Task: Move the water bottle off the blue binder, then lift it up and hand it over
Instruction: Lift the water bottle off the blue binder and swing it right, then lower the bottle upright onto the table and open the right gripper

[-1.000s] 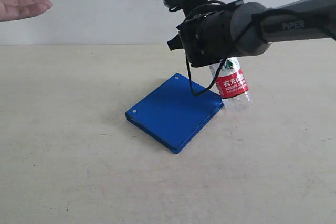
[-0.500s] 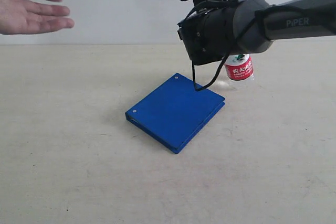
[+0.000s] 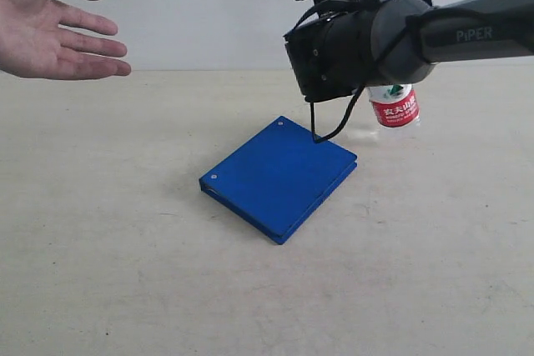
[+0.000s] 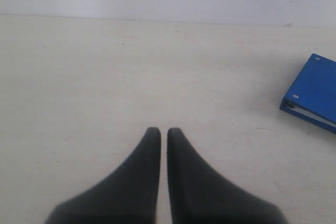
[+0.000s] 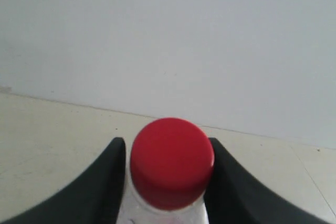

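The water bottle [image 3: 394, 108] hangs in the air behind my right arm, only its red-and-white label and clear base showing in the exterior view. In the right wrist view its red cap [image 5: 171, 161] fills the space between the two black fingers of my right gripper [image 5: 167, 156], which is shut on the bottle just under the cap. The blue binder [image 3: 279, 176] lies flat on the table below and to the left of the bottle, with nothing on it. My left gripper [image 4: 164, 132] is shut and empty over bare table; the binder's corner [image 4: 315, 95] shows beside it.
An open human hand [image 3: 54, 27] reaches in with its palm facing the camera at the upper left of the exterior view. A black cable [image 3: 334, 127] dangles from my right wrist over the binder's far corner. The beige table [image 3: 125, 248] meets a pale wall behind.
My right gripper has lifted the bottle from beside the binder up into the air and a little to the right. The hand has come further into view from the left.
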### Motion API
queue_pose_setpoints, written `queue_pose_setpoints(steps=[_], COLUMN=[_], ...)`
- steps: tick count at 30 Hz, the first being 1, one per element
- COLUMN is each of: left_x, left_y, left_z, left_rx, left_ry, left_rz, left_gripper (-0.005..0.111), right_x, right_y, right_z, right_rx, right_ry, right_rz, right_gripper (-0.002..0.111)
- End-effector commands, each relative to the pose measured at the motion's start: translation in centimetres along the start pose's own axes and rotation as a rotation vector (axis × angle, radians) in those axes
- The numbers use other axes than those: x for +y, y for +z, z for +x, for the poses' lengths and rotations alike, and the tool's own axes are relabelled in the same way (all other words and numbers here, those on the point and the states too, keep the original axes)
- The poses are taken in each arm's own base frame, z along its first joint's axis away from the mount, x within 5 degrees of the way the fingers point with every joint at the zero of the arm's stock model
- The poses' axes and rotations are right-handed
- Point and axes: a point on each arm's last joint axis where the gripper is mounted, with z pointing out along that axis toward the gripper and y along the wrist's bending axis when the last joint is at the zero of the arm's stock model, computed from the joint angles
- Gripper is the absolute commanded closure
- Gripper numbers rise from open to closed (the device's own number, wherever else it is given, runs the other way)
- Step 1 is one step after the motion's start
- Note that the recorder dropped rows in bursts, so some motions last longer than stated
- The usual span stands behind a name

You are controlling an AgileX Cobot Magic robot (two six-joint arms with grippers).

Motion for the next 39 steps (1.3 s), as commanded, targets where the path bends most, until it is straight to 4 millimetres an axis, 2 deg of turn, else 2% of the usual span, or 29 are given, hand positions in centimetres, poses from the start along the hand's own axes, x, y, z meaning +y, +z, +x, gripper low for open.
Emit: queue_pose_setpoints(steps=[1, 7, 11, 13, 19, 21, 25, 27, 30, 33, 34, 36, 39], left_x=[0.0, 0.0, 0.0, 0.0, 0.0, 0.0, 0.0, 0.0, 0.0, 0.0, 0.0, 0.0, 0.0], left_y=[0.0, 0.0, 0.0, 0.0, 0.0, 0.0, 0.0, 0.0, 0.0, 0.0, 0.0, 0.0, 0.0], left_z=[-0.1, -0.1, -0.1, -0.1, -0.1, -0.1, -0.1, -0.1, -0.1, -0.1, -0.1, -0.1, -0.1], left_rx=[-0.018, -0.018, -0.018, -0.018, -0.018, -0.018, -0.018, -0.018, -0.018, -0.018, -0.018, -0.018, -0.018], left_ry=[-0.014, -0.014, -0.014, -0.014, -0.014, -0.014, -0.014, -0.014, -0.014, -0.014, -0.014, -0.014, -0.014], left_rz=[0.008, 0.008, 0.008, 0.008, 0.008, 0.008, 0.008, 0.008, 0.008, 0.008, 0.008, 0.008, 0.008], left_gripper=[0.102, 0.102, 0.102, 0.102, 0.102, 0.102, 0.102, 0.102, 0.102, 0.102, 0.102, 0.102, 0.102], right_x=[-1.2, -0.1, 1.2, 1.5, 0.6, 0.1, -0.9, -1.5, -2.3, -2.8, -2.8, -2.9, -3.2], right_y=[-0.3, -0.3, -0.5, -0.5, -0.2, 0.2, 1.6, 2.4, 3.7, 4.4, 4.5, 4.5, 4.4], right_z=[-0.7, -0.4, -0.6, -0.7, -0.9, -0.9, -0.2, 0.3, 1.1, 1.4, 1.4, 1.4, 1.1], right_rx=[-0.018, 0.017, 0.001, 0.004, -0.015, -0.013, 0.046, 0.096, 0.17, 0.188, 0.185, 0.177, 0.168], right_ry=[0.066, 0.076, 0.071, 0.127, 0.371, 0.399, 0.435, 0.444, 0.449, 0.353, 0.314, 0.232, 0.212], right_rz=[0.072, -0.051, -0.193, -0.226, -0.142, -0.114, -0.107, -0.112, -0.13, -0.156, -0.159, -0.154, -0.149], right_gripper=[0.077, 0.077, 0.077, 0.077, 0.078, 0.08, 0.091, 0.091, 0.076, 0.054, 0.05, 0.051, 0.055])
